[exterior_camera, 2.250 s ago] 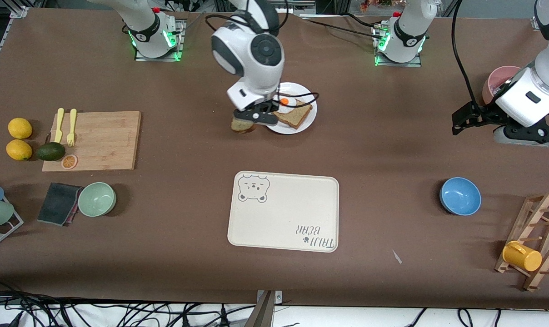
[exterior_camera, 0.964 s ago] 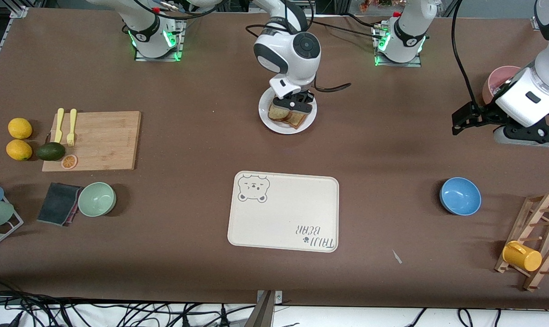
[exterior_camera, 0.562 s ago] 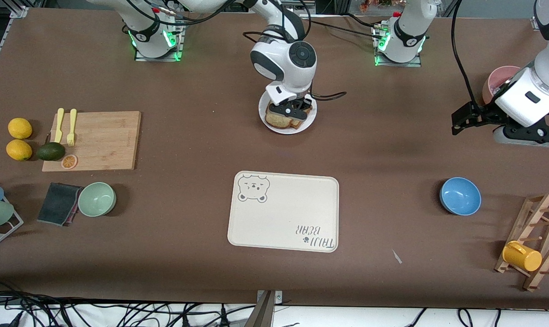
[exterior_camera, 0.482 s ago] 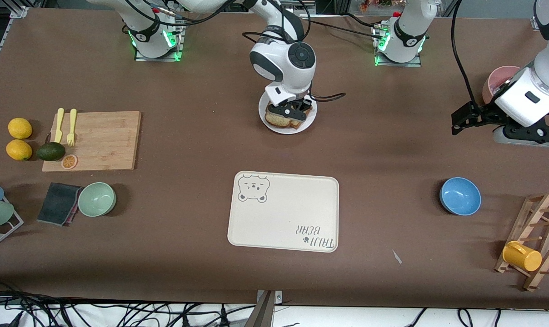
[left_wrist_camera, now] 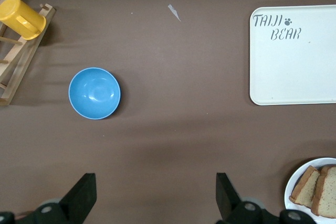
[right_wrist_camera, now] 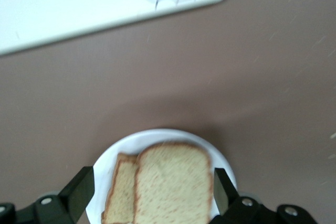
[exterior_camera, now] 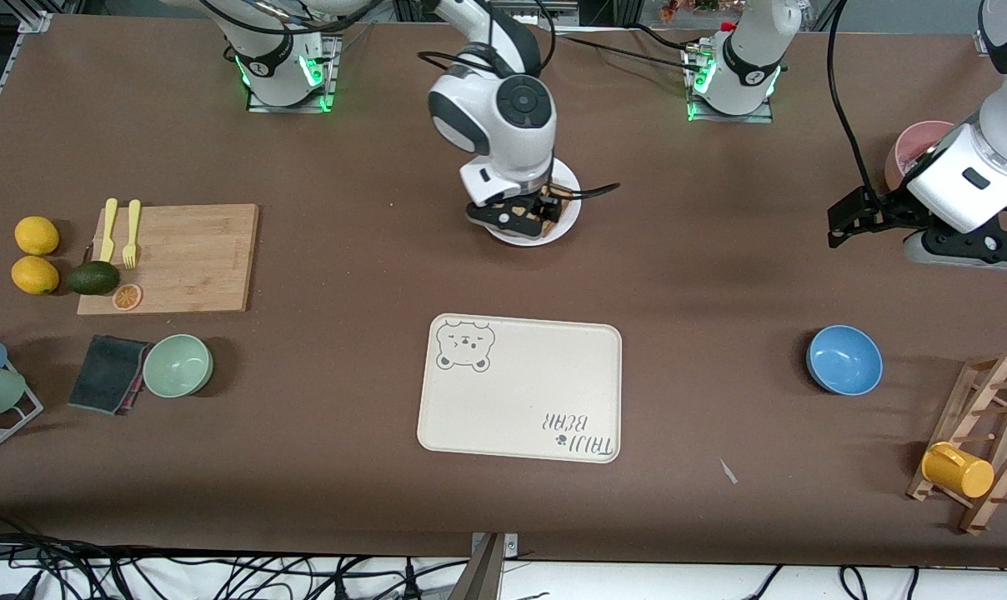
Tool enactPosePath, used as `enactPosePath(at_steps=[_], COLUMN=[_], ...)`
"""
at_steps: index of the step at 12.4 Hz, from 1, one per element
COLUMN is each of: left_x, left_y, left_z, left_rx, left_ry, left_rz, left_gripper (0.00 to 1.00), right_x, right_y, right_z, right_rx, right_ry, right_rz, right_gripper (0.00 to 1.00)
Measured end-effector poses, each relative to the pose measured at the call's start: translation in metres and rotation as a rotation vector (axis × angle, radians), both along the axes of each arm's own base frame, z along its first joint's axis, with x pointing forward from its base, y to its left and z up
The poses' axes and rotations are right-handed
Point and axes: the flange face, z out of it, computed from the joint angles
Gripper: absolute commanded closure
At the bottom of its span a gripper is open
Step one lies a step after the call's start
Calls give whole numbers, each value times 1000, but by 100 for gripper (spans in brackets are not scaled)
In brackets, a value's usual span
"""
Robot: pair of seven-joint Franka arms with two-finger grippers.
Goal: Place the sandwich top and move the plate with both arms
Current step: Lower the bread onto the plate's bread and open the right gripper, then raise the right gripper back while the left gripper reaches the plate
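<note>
Two hands, very unequal in reach to the plate [exterior_camera: 567,223]: the right hand [exterior_camera: 513,218] hangs directly over it, fingers spread and pinching nothing, while the left hand [exterior_camera: 855,218] waits well apart, over bare bench toward the left arm's end, fingers likewise spread and empty. Sandwich top [right_wrist_camera: 173,184] lies flat on the plate, overlapping a smaller bread slice [right_wrist_camera: 122,192] beside it; right wrist view shows it between the spread fingers but not touched, so placement looks done. Coming move, by my reading, leaves the plate where it is: both arms pull away to the sides. Left wrist view catches a good part of the plate, with the bread, at its lower right corner. Bear-print tray [exterior_camera: 520,387] sits nearer the front camera than the plate, its top bare. Blue bowl [exterior_camera: 844,359] lies off the left arm's likely path.
</note>
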Motion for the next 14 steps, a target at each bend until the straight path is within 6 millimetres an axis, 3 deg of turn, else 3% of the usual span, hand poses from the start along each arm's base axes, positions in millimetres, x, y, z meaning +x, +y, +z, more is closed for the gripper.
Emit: enactPosePath(at_steps=[4,6,10,14], left_x=[-3,-4,-1,5], left_y=[-24,-41,-67,-98], left_z=[-17,-29,-70,-150], left_rx=[-23,-50,-154,-297], left_ry=[68,105,225,385], left_rz=[-38,-61,-83,-142], left_gripper=[0,0,0,1], right_x=[77,98,112,113], right_y=[-120,-180,-252,-324], right_z=[90,116,154,198], right_rx=[26,14,8,-1], right_ry=[19,46,41,46], right_rz=[96,157,217,293], right_gripper=[0,0,0,0])
